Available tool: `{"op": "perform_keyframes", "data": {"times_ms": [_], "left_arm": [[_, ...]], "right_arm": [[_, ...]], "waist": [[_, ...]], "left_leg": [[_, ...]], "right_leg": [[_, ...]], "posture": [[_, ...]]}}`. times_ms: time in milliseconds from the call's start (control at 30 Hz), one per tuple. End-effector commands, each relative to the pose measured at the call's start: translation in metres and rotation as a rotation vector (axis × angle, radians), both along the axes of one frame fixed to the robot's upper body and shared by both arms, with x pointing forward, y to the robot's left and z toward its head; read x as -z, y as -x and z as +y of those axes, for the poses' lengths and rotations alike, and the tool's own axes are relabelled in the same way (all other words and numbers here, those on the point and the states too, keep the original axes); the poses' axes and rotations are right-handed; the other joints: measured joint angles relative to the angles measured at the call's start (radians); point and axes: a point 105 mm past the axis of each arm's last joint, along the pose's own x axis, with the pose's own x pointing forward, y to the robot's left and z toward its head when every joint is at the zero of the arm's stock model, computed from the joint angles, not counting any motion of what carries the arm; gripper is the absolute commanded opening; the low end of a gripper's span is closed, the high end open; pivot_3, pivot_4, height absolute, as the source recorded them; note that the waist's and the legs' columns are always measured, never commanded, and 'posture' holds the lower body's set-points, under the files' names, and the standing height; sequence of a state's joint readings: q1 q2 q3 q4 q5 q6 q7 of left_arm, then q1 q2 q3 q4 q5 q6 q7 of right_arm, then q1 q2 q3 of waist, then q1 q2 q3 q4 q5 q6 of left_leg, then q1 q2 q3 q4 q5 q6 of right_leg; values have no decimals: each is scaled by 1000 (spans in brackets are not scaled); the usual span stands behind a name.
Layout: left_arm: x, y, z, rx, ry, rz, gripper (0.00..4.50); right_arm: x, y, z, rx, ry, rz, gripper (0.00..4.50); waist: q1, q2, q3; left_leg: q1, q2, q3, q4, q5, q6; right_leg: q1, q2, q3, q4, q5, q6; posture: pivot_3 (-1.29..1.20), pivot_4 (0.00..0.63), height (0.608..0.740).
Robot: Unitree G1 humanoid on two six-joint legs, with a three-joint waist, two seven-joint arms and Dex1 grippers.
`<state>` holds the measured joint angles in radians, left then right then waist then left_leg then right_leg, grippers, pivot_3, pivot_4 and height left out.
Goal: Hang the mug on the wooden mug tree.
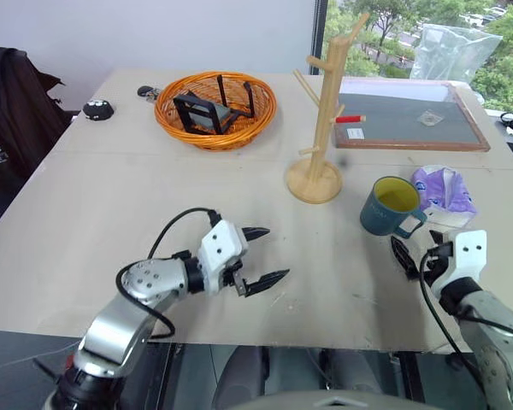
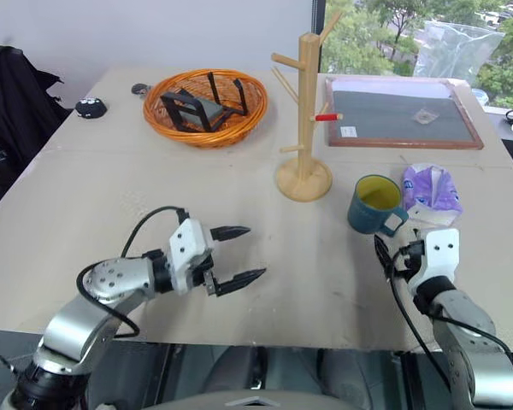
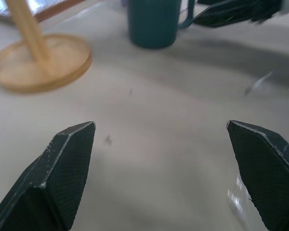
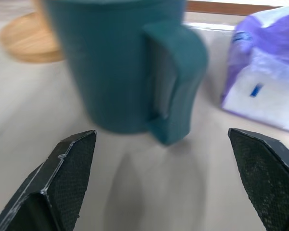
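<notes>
The mug (image 1: 390, 206) stood upright on the table (image 1: 94, 213), its handle turned toward me, just right of the wooden mug tree (image 1: 322, 120), whose round base rested on the tabletop apart from it. A purple packet (image 1: 445, 189) lay just beyond the mug's right side. My right gripper (image 4: 164, 180) hung close before the handle, fingers spread wide, touching nothing. My left gripper (image 1: 263, 255) hovered over bare table well to the left, likewise spread and empty. An orange basket (image 1: 215, 108) sat farther back.
</notes>
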<state>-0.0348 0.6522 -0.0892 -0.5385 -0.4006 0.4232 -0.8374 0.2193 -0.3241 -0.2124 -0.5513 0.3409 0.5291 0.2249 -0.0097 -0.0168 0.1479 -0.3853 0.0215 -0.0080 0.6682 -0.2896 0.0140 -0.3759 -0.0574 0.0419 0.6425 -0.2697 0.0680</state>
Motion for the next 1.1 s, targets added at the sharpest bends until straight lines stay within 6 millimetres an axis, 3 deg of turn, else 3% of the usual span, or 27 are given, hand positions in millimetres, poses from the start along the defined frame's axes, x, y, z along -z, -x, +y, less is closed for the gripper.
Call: {"op": "perform_keyframes", "data": {"times_ms": [33, 200, 433, 533, 767, 800, 1000, 1100], "left_arm": [[-15, 9, -12, 105, 31, 19, 4500], [-35, 6, -20, 160, 53, -4, 4500], [-46, 3, -27, 166, 68, -33, 4500], [-47, 2, -28, 162, 67, -39, 4500], [-50, 1, -28, 150, 72, -49, 4500], [-50, 1, -28, 148, 74, -51, 4500], [-55, -2, -30, 136, 101, -66, 4500], [-62, -6, -31, 120, 150, -72, 4500]], "right_arm": [[-11, -4, -9, 99, 33, -20, 4434], [-6, -11, -13, 176, 47, -5, 4434], [-6, -22, -11, 204, 51, -22, 4434], [-3, -27, -5, 189, 45, -20, 3760], [0, -30, -1, 165, 33, -7, 239], [0, -30, -1, 160, 30, -6, 73], [-15, -31, 7, 33, 25, -7, 73], [-51, -36, 12, -233, 130, -21, 73]], "waist": [[-1, 0, 0], [-1, 0, 0], [-4, 0, 0], [-4, 0, 0], [-2, 0, 0], [-3, 0, 0], [-3, 0, 0], [-3, 1, 1]], "left_leg": [[0, 0, 0, 0, 0, 0], [-2, 0, 0, 0, 0, 0], [-2, 0, 0, 0, 0, 0], [-1, 0, 0, 0, 0, 0], [-2, 0, 0, 0, 0, 0], [-1, 0, 0, 0, 0, 0], [-1, 0, 0, 0, 0, 0], [-1, 0, 1, 1, 0, 0]], "right_leg": [[-1, 0, 0, 0, 0, 0], [-2, 1, 0, 0, 0, 0], [-2, 1, 1, 0, 0, 0], [-2, 1, 1, 0, 0, 0], [-2, 2, 1, 0, 0, 0], [-2, 2, 1, 0, 0, 0], [-2, 2, 1, 0, 0, 0], [-1, 2, 2, 0, 0, 0]], "posture": [[0, 150, 737], [0, 150, 737], [0, 150, 737], [0, 150, 737], [0, 150, 737], [0, 150, 737], [0, 150, 737], [0, 150, 737]]}}
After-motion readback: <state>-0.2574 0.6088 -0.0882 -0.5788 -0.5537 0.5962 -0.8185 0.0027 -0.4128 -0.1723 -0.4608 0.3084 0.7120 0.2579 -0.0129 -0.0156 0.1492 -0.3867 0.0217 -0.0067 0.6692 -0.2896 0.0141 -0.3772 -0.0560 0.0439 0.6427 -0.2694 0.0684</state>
